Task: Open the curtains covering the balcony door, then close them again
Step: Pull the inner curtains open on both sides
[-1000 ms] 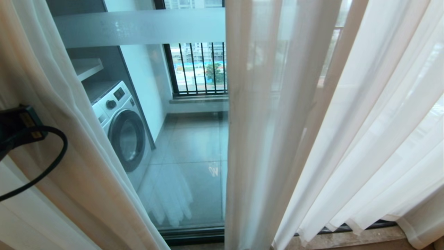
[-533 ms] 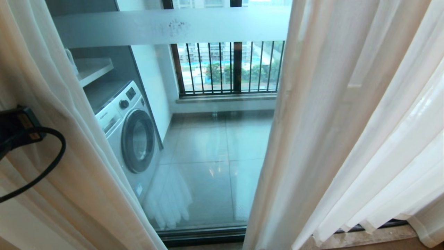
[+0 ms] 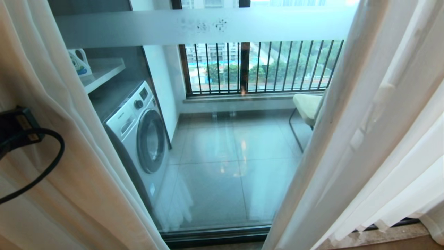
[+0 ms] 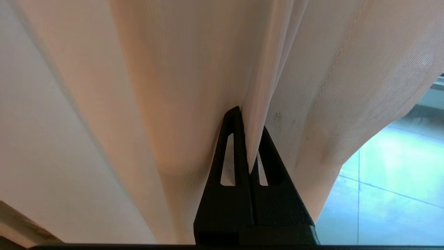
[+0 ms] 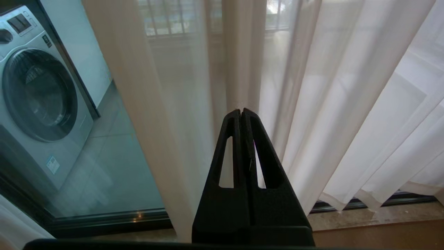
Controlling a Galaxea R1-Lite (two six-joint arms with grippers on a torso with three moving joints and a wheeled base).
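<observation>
Left gripper (image 4: 250, 119) pinches a fold of the left curtain (image 4: 194, 69) at the head view's left edge. Right gripper (image 5: 241, 113), closed, holds the right curtain (image 3: 374, 132). Door (image 3: 222, 163) glass shows between the curtains.

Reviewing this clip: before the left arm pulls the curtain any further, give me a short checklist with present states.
1. Left gripper shut on the left curtain: ok.
2. Fabric fold seated between its fingers: ok.
3. Right gripper shut on the right curtain: ok.
4. Balcony door glass uncovered between the panels: ok.
5. Right curtain clear of the right gripper: no.
6. Curtain rail free to slide: cannot tell, out of view.
</observation>
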